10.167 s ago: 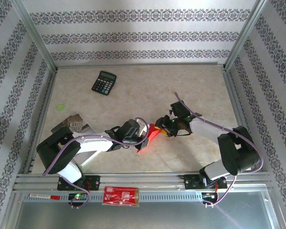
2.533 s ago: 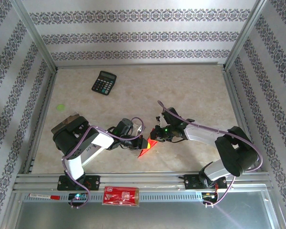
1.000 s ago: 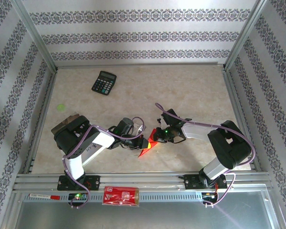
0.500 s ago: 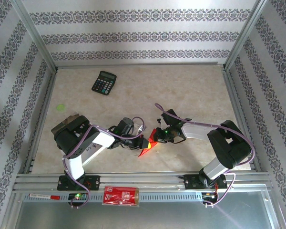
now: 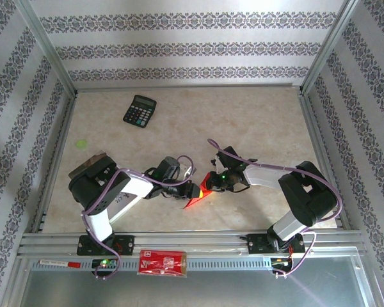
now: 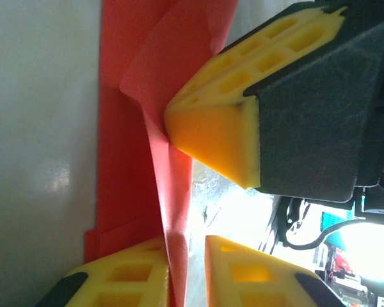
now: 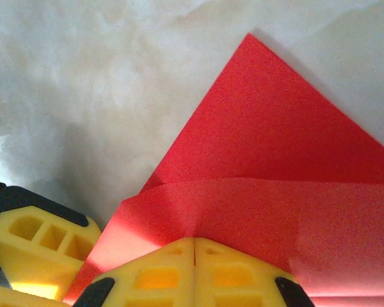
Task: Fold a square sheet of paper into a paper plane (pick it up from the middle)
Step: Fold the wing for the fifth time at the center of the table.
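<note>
Top external view: my two arms meet over the near middle of the table (image 5: 256, 121), and the red sheet of paper (image 5: 194, 200), already folded to a point, lies flat there just below where my claws come together. My left claw (image 5: 193, 190) reaches in from the left and my right claw (image 5: 208, 185) from the right, their tips almost touching each other over the paper's middle.

From the left wrist, a raised fold of the paper stands up between my left claw's yellow fingers (image 6: 125, 278). The fingers are parted only a little: one lies against the fold and a thin slit of table shows before the other, so nothing is clamped. The closed yellow tip of my right claw pushes into that same fold from the right.

From the right wrist, my right claw's two fingers are pressed fully together, seam to seam, at the edge of a folded layer. I cannot tell whether any paper is pinched in the seam. The paper's pointed corner lies flat on the table beyond them.

A black calculator (image 5: 139, 110) sits well apart at the back, left of centre. A red printed packet (image 5: 162, 262) lies on the front rail.
</note>
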You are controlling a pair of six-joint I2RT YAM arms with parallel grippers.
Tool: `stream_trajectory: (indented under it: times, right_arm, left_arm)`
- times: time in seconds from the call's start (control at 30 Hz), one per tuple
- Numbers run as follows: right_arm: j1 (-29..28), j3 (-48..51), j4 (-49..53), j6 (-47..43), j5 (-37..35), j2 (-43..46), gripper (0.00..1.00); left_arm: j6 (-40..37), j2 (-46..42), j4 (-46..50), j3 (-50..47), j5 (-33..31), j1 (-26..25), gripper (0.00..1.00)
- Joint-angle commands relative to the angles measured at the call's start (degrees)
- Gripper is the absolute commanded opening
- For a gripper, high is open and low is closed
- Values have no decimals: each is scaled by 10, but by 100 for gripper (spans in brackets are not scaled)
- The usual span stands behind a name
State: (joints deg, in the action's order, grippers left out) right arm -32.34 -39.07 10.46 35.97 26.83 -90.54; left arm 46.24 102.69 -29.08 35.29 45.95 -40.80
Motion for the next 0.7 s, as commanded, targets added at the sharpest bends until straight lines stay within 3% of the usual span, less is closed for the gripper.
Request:
stream_trajectory:
  times: [0.0, 0.3, 0.53, 0.67]
  right_arm:
    - [10, 6, 34, -12, -28, -14, 3]
    - [12, -1, 37, -19, -27, -18, 3]
    - [12, -9, 36, -22, -21, -24, 3]
    - [14, -12, 36, -19, -21, -25, 3]
  left_arm:
    - [-24, -9, 90, -7, -38, 5, 22]
    - [-48, -54, 147, -8, -60, 7, 27]
    - [-81, -154, 220, -9, -123, 5, 32]
    - [-107, -209, 258, 3, -170, -29, 32]
